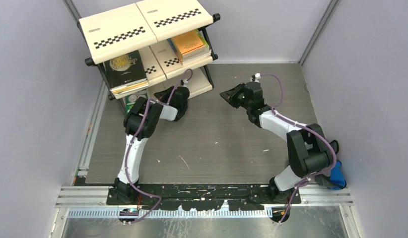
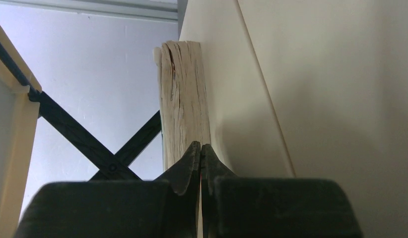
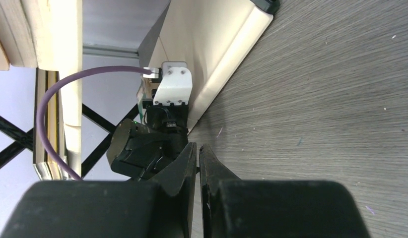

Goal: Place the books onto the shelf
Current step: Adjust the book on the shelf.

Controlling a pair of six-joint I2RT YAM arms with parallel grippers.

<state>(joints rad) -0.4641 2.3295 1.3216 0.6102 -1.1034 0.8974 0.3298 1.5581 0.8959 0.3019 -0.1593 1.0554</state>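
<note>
The shelf (image 1: pixel 123 29) stands at the back left of the table. On its middle tier lie a black book with gold lettering (image 1: pixel 123 69) and an orange book (image 1: pixel 188 43) on a small stack. A green book (image 1: pixel 134 99) shows on the bottom tier, partly hidden. My left gripper (image 1: pixel 168 94) reaches in at the bottom tier and is shut with nothing in it. In the left wrist view its tips (image 2: pixel 200 148) sit just before the pale page edge of a book (image 2: pixel 184 99), which rests against a cream shelf panel (image 2: pixel 316 89). My right gripper (image 1: pixel 227 95) hovers mid-table, shut and empty (image 3: pixel 198 148).
Grey walls close in the table on the left, back and right. A blue cloth bundle (image 1: pixel 337 176) lies behind the right arm's base. The right wrist view shows the left arm's wrist (image 3: pixel 147 144) and purple cable (image 3: pixel 48 109) beside the shelf's bottom panel (image 3: pixel 227 64).
</note>
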